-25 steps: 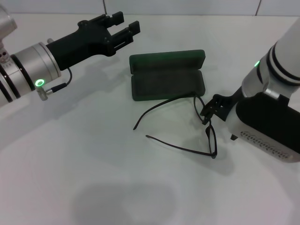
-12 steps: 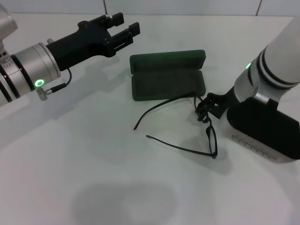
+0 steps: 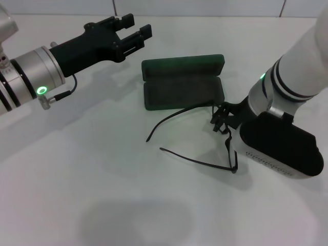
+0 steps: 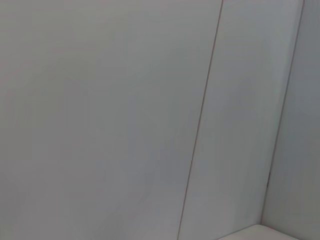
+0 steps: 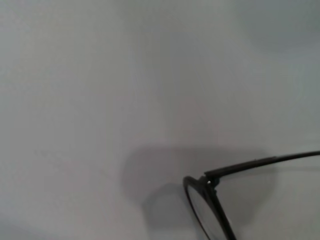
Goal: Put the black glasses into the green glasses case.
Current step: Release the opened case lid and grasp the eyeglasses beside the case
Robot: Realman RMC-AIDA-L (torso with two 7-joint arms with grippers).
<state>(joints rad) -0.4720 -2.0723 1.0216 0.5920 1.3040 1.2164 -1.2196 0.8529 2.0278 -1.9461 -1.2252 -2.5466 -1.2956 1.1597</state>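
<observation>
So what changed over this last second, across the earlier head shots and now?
The right tool slid leftward along the table to the front frame of the black glasses, near the open green glasses case; whether it grips them isn't visible. The glasses and case lie as before. The left tool stayed raised behind the case, open.

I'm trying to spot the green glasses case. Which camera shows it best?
The head view: the green glasses case lies open on the white table, whole and unobstructed, just beyond the black glasses. The left wrist view shows only blank wall; the right wrist view shows only part of the glasses, no case.
</observation>
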